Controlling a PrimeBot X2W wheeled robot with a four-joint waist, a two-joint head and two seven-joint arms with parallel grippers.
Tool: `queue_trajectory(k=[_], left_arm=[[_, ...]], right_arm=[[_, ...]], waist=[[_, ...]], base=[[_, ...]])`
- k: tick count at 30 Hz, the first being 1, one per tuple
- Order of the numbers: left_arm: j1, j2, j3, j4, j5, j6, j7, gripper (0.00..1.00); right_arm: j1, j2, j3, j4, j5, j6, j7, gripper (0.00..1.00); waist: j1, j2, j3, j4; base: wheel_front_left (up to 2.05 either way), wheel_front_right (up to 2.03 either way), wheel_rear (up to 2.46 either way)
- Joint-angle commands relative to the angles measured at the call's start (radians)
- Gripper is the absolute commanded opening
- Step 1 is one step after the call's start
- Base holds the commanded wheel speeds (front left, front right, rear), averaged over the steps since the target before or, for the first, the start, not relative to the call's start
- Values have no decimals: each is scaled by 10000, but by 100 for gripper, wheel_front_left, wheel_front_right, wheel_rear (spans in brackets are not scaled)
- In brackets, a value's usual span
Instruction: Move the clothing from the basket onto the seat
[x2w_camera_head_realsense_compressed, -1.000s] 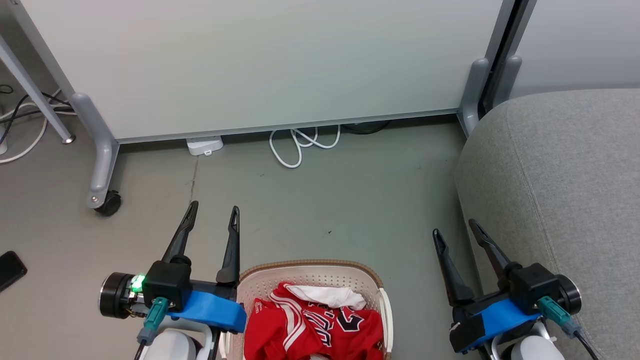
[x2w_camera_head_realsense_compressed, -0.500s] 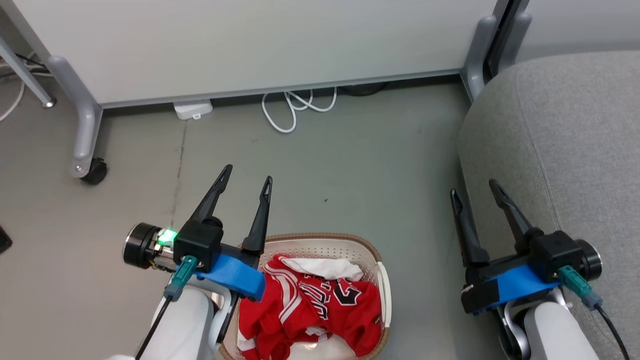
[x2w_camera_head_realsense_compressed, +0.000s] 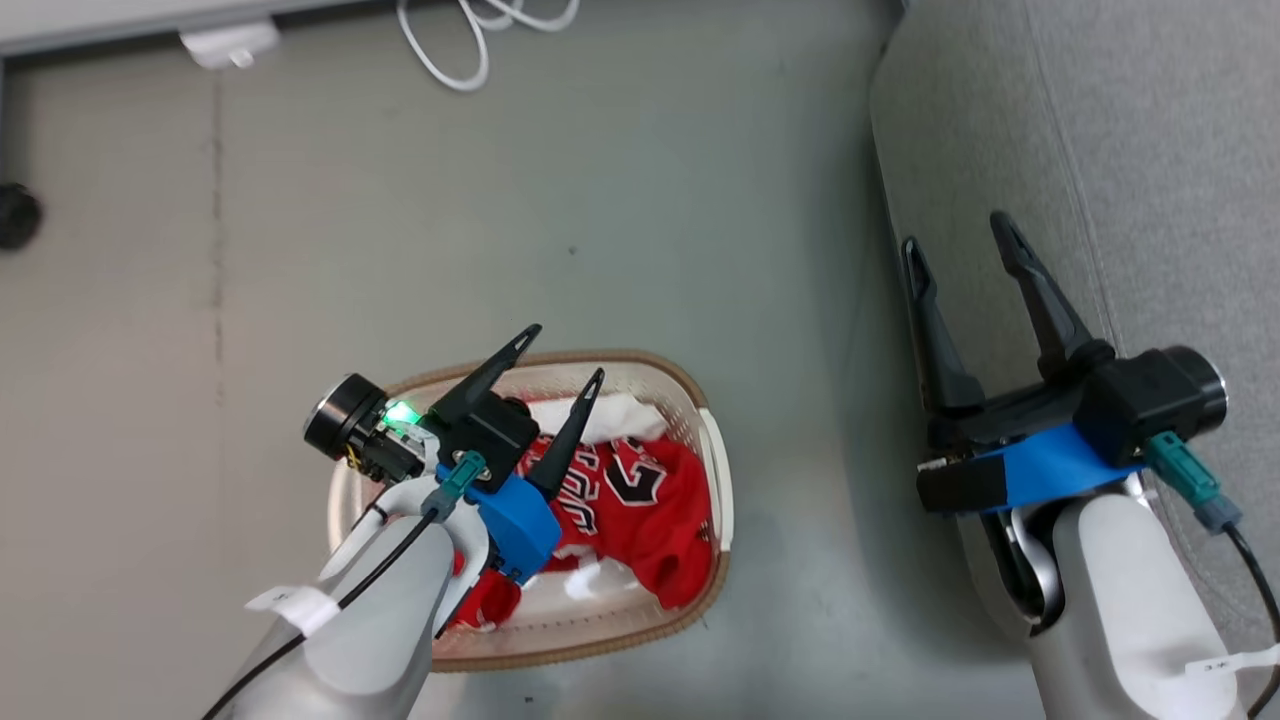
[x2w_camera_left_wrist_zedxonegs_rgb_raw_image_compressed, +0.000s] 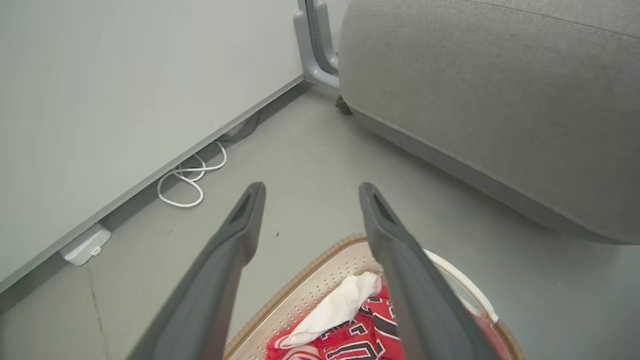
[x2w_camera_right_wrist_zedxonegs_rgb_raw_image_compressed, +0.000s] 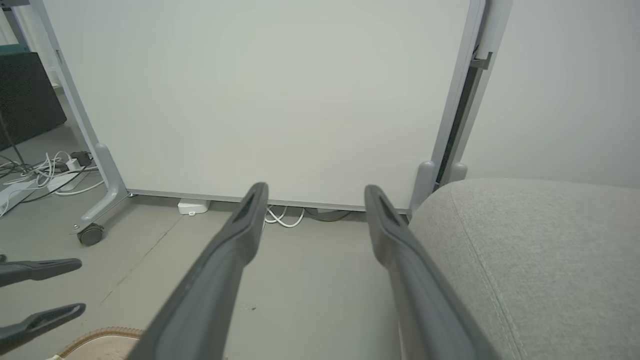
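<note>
The left gripper (x2w_camera_head_realsense_compressed: 567, 352) holds its fingers apart above red clothing (x2w_camera_head_realsense_compressed: 640, 500) in the basket (x2w_camera_head_realsense_compressed: 716, 470); the right gripper (x2w_camera_head_realsense_compressed: 954, 233), fingers apart, beside the sofa (x2w_camera_head_realsense_compressed: 1150, 150).

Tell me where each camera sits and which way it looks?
Head view: on the head, looking down at the floor, basket of clothing and sofa; left fingers and right fingers show.
Left wrist view: on the left wrist, looking along its fingers over the basket toward sofa and white panel.
Right wrist view: on the right wrist, facing that panel; its fingers and the left ones show.
All three share basket and sofa.
</note>
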Motion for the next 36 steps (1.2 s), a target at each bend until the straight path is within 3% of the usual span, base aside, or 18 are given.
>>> queue_trajectory(k=[1,14,24,36], left_arm=[[-312,72,-156,147,-88,-10,-31,100],[-2209,655,-3820,3444,-848,-11,-30,100],[-3310,790,-5837,5243,-1446,-11,207,100],[-4662,763,-6638,5947,-758,-12,822,100]], right_arm=[[-231,-28,21,-85,39,22,-35,100],[-1234,-26,222,-570,-11,14,-35,100],[-1577,-25,200,-1101,37,14,-35,100],[-1654,-25,267,-2217,-48,14,-35,100]], waist=[[-2,0,675,-405],[-2,0,2914,-1006],[-2,0,4318,-1425],[-2,0,5682,-1591]], base=[[0,0,0],[0,0,0],[0,0,0],[0,0,0]])
